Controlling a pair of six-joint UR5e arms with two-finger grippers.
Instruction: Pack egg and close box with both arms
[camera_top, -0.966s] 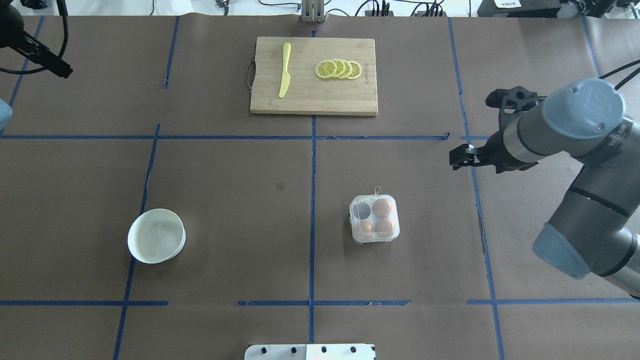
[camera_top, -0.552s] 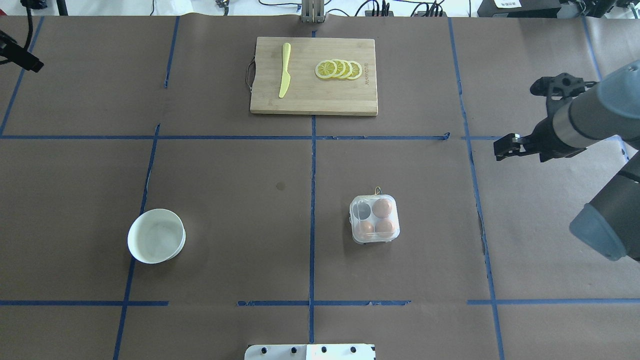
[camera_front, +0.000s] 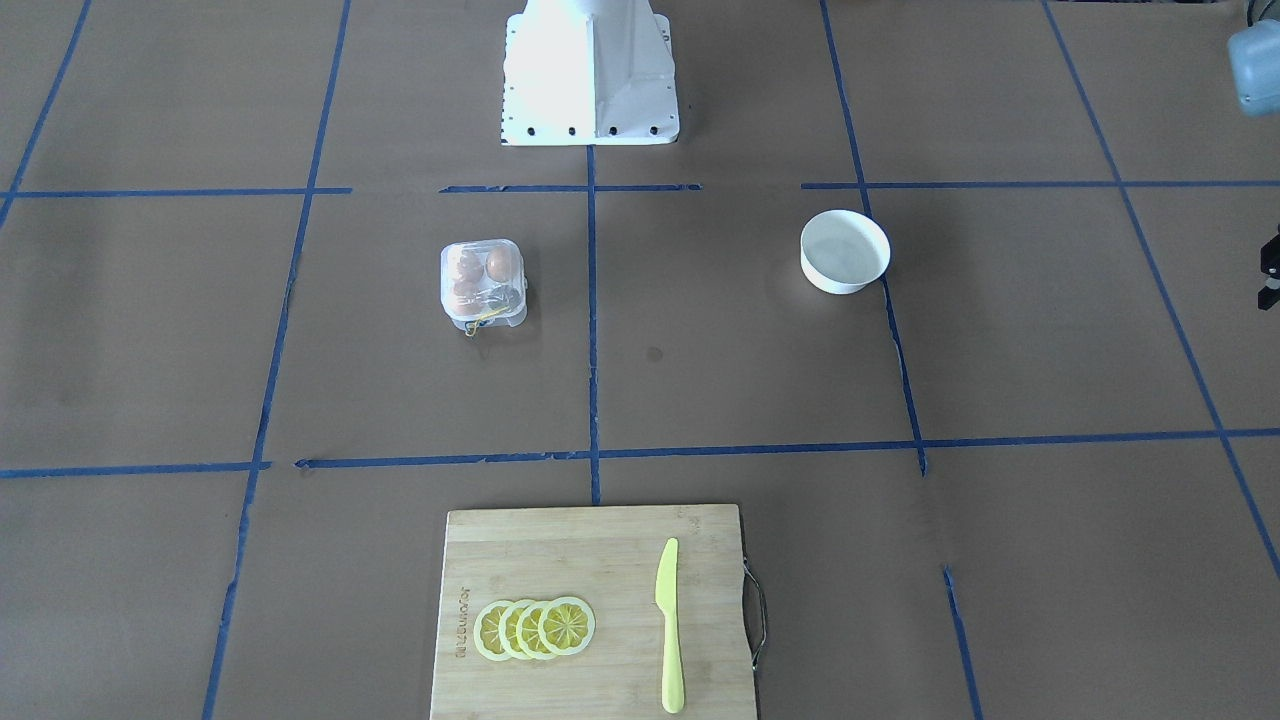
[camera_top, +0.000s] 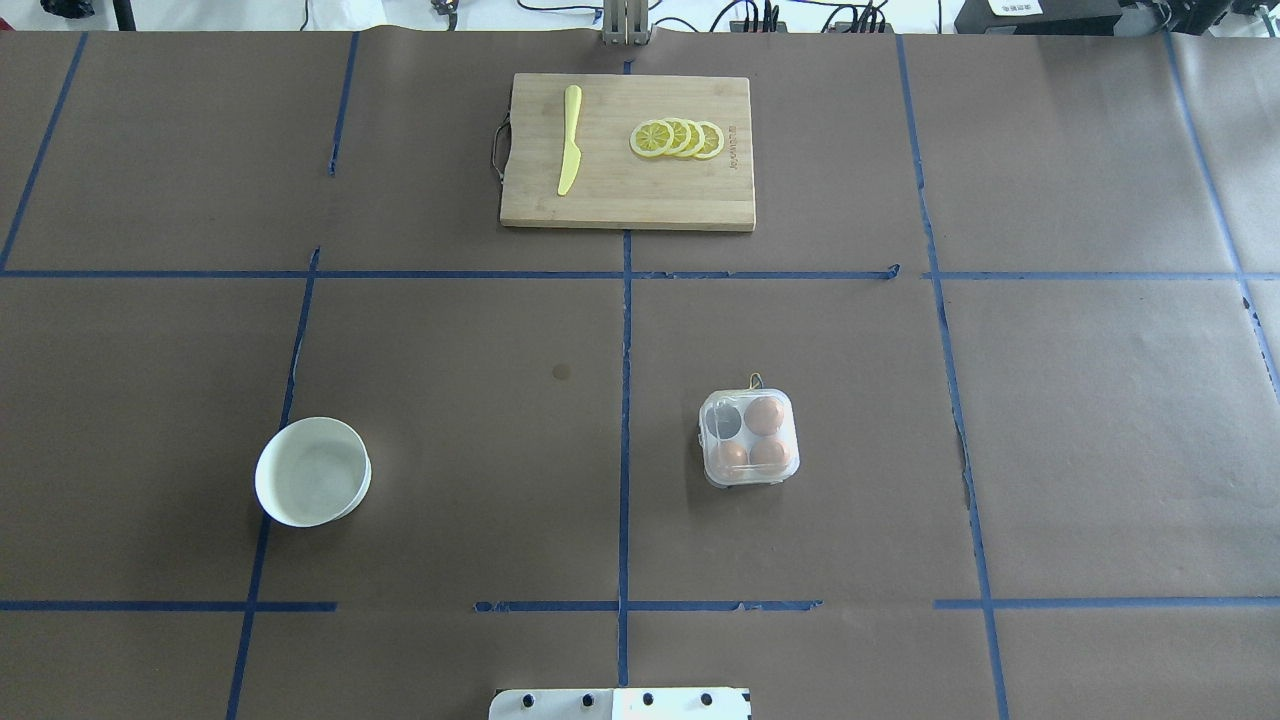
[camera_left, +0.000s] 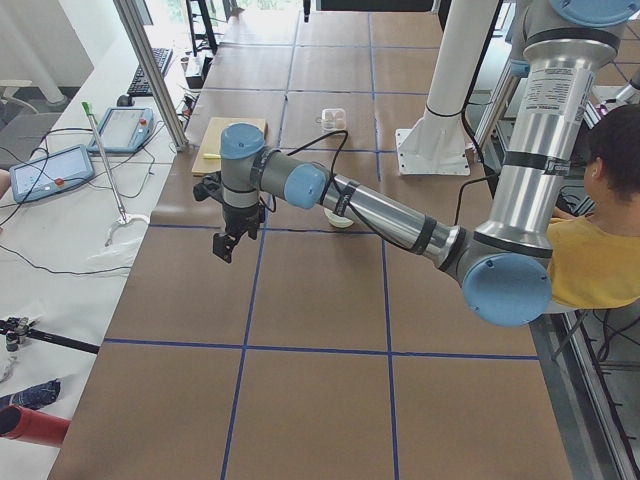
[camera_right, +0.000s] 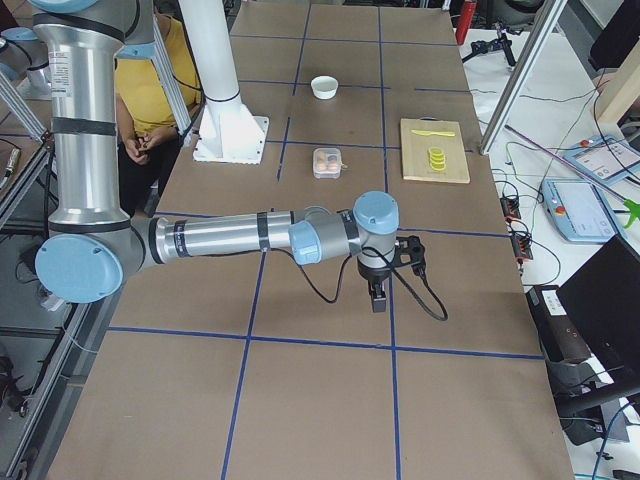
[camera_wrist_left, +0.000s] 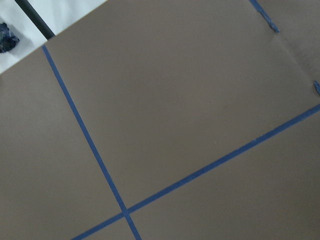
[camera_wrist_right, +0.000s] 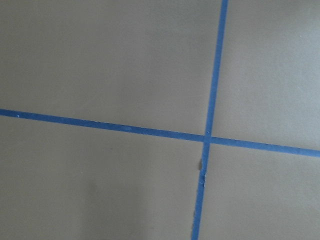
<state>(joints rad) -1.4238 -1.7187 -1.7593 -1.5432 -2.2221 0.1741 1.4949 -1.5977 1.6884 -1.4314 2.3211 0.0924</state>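
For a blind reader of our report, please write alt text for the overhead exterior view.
A closed clear egg box holding three brown eggs sits right of centre on a brown table. White bowl at left; cutting board with lemon slices and yellow knife at the far edge.

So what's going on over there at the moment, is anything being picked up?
Nothing is being handled right now. The box sits on the table, apparently closed, with three eggs inside and one cell empty. The white bowl is empty. The left pincer hangs over bare table at one end and the right pincer at the other, both far from the box. The left one is wide open; I cannot tell whether the right one is open or shut.
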